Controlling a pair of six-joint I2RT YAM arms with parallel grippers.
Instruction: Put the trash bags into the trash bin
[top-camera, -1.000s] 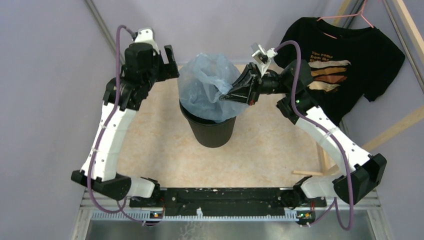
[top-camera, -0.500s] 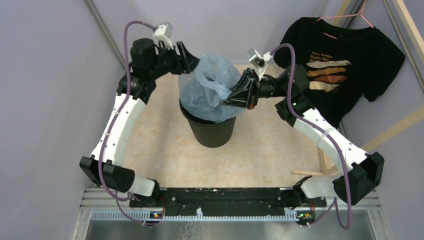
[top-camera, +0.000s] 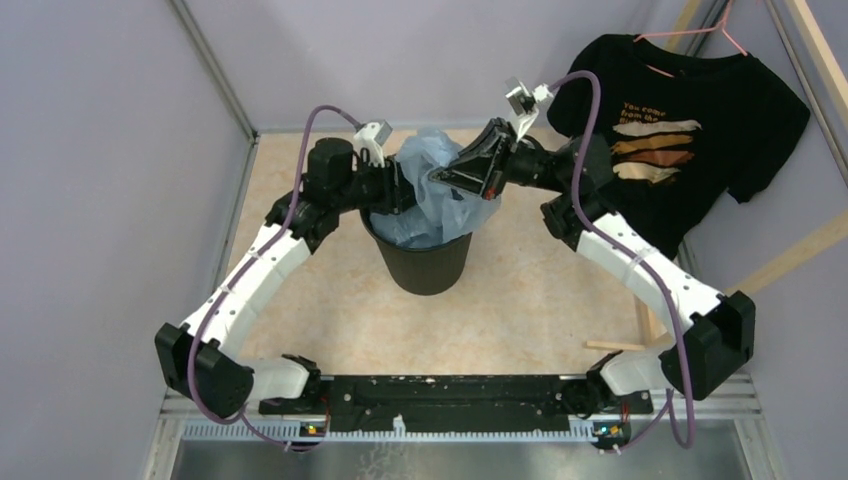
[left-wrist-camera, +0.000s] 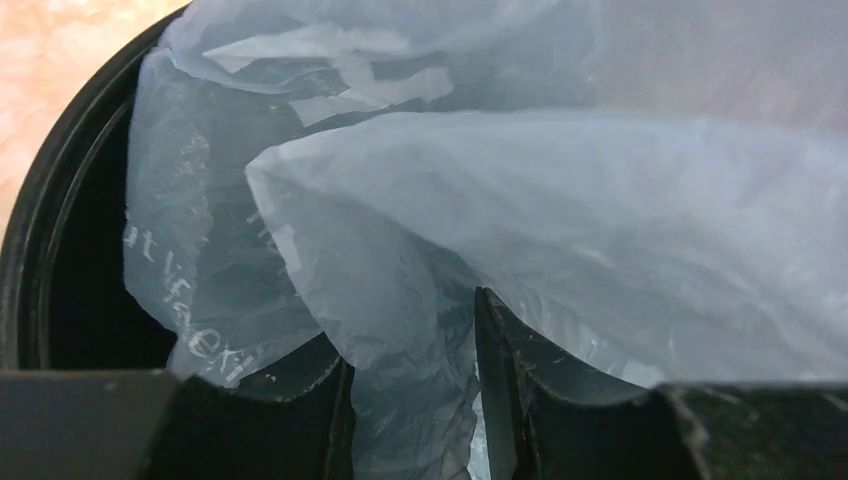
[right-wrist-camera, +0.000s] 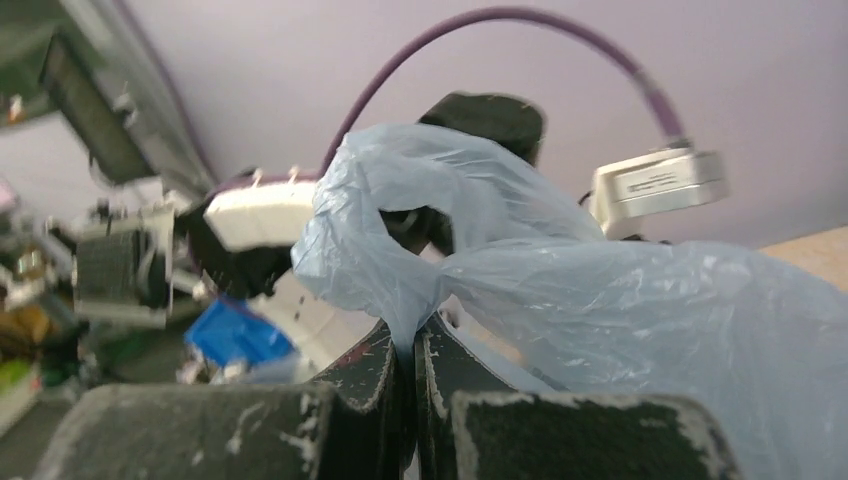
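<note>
Near edge: both arm bases planted, elbows bowed out, forearms meeting over the bin (top-camera: 425, 265) mid-worktop (top-camera: 540, 290). Bin upright, nothing else on the worktop near it.

Change vs a sec ago: your L arm was parked off the bin's far-left side w/ the gripper wide. It's now swung in, and the left gripper (top-camera: 402, 192) sits right at the bin's left rim, nosed into the bag (top-camera: 440, 215). Jaws have narrowed but are apart. L wrist cam shows a fold of bag (left-wrist-camera: 550, 200) bunched between the fingers (left-wrist-camera: 330, 420), not visibly pinched yet, w/ the bin rim (left-wrist-camera: 40, 200) at the left.

R side: right gripper (top-camera: 440, 178) has barely moved, and points left over the bin mouth. It's clamped tight on a twisted neck of bag by the handle loop, fingers (right-wrist-camera: 375, 365) together on the plastic (right-wrist-camera: 600, 310).

Bag: lower part inside the bin, upper part bulging above the rim, less ballooned than before.

Read: looks like a handoff or two-point hold to open or stuff the bag, so you're partway at best. Thin film, so check the L bite before the R lets go.

Far right: black T-shirt (top-camera: 690, 130) on its hanger, clear of both arms.
</note>
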